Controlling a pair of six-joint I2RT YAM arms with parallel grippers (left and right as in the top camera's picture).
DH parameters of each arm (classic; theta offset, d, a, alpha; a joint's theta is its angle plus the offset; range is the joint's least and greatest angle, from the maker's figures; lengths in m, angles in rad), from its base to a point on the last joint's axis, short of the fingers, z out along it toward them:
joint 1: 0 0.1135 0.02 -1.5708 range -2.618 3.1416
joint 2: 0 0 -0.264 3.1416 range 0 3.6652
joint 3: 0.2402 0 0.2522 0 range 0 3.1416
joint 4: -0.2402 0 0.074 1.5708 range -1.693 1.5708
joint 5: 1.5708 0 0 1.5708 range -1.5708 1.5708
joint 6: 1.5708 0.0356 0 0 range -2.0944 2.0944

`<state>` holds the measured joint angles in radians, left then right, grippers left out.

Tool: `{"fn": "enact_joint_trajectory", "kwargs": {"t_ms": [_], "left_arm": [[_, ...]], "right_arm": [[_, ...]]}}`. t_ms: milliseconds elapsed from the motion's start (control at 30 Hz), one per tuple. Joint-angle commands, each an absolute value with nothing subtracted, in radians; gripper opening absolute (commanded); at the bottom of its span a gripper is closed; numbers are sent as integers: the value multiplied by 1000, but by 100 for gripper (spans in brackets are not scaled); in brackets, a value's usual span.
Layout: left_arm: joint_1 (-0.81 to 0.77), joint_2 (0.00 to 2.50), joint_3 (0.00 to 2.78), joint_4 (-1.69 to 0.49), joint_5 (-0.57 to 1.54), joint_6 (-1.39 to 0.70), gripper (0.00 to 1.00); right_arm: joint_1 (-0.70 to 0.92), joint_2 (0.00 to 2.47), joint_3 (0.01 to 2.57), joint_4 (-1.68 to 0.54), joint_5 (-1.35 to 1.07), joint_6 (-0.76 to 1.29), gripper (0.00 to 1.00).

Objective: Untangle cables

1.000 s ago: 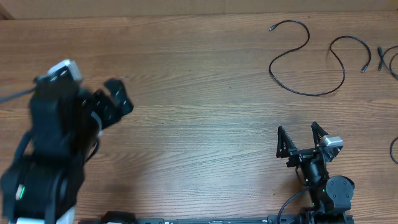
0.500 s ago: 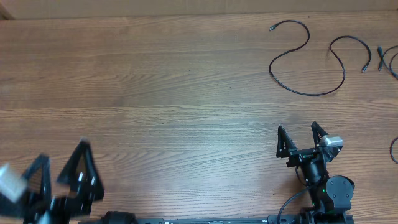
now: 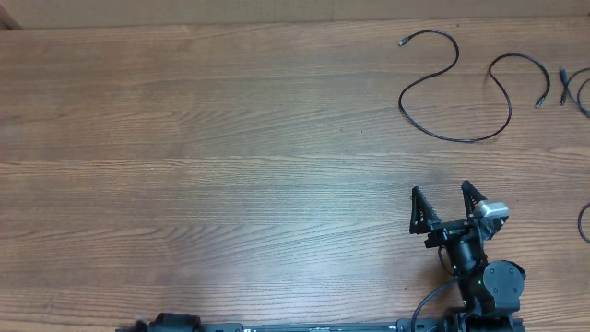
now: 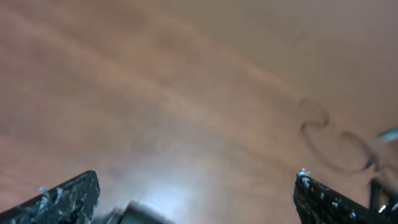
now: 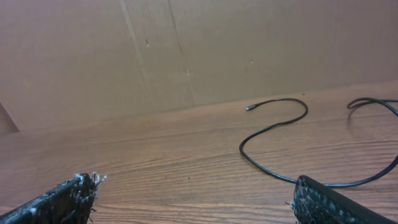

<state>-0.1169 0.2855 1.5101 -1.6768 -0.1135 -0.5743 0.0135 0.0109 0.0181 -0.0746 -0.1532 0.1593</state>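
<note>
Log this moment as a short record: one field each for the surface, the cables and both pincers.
surface: wooden table
long cable: lies loose in an S-shaped curve at the far right of the table, with nothing touching it and no crossing in view
other cables: bits show at the right edge, mostly cut off
right pincer: open and empty, at the near side, short of the long cable
left pincer: open and empty; outside the overhead view, and its own camera is blurred
</note>
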Motion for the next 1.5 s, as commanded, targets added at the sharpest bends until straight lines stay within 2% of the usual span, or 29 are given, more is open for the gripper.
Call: {"fn": "enact_joint_trajectory", "kwargs": {"t_ms": [0,667,1133,1467], "left_arm": [[-115,259,1501,-1673,-107,-569,99],[-58,238,1501,-1689,-107,-569,99],[-58,3,1502,-1689,-107,-567,99],[8,5,1539,-1689,-107,-564,99]], "right_arm": [[12,2,7,-69,-158,155,100],[13,2,7,-69,-158,155,100],[12,2,7,-69,-158,155,100],[-9,2,7,-69,-158,155,100]]}}
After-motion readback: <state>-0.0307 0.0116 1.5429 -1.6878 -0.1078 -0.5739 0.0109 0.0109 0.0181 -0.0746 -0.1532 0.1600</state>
